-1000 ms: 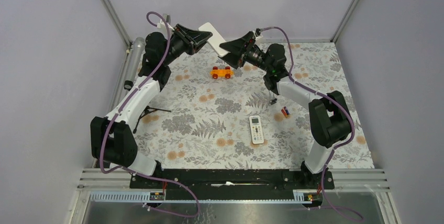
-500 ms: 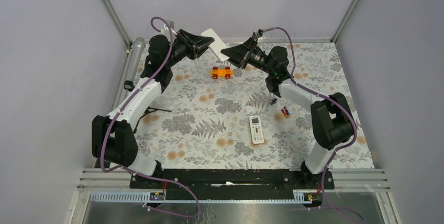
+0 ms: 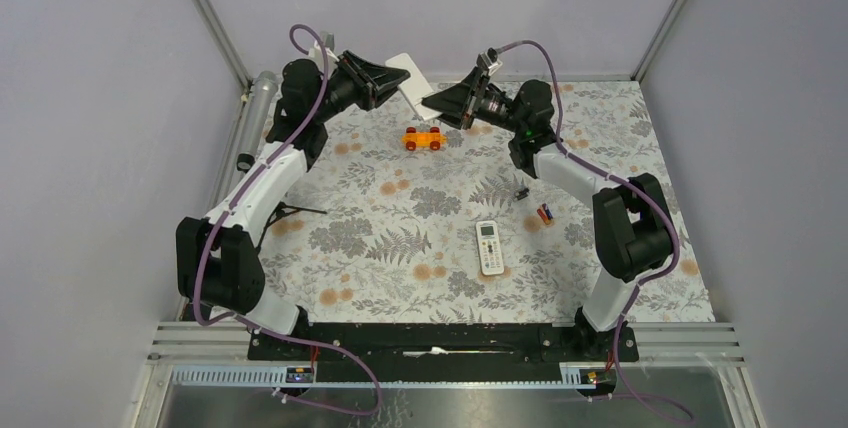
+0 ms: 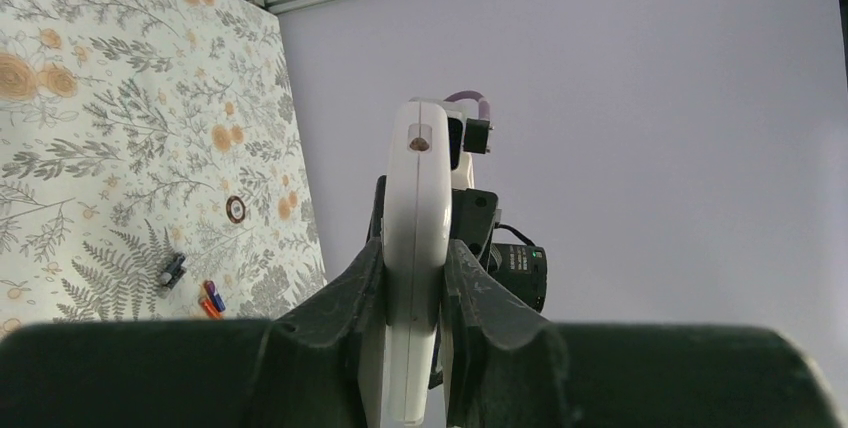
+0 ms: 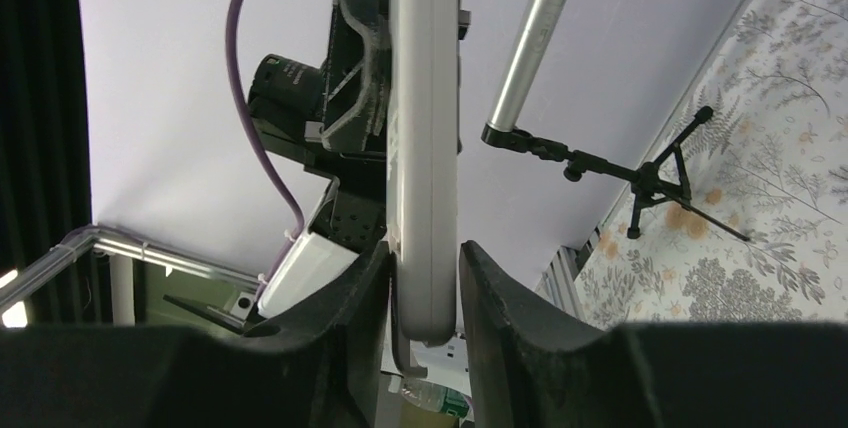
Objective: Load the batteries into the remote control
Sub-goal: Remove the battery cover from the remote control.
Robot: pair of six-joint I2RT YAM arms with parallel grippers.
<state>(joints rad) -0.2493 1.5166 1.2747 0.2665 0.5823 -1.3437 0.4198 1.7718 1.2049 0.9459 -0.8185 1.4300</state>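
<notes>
The remote control is held in the air above the table's far edge, between my two grippers. My left gripper is shut on one end of it. In the left wrist view its white edge stands upright between the jaws of that gripper. My right gripper has its jaws loosely round the other end. Its wrist view shows the grey back between the jaws of that gripper. The red and blue batteries lie on the table at the right, also seen at the lower left of the left wrist view.
A white remote with a green screen lies at the table's middle right. An orange toy car sits under the held remote. A small black piece lies near the batteries, a black ring beyond it. A black tripod and a silver cylinder are at the left.
My right gripper has narrowed its jaws round the free end of the remote control. Both arms have shifted slightly, and the left gripper has kept its hold.
</notes>
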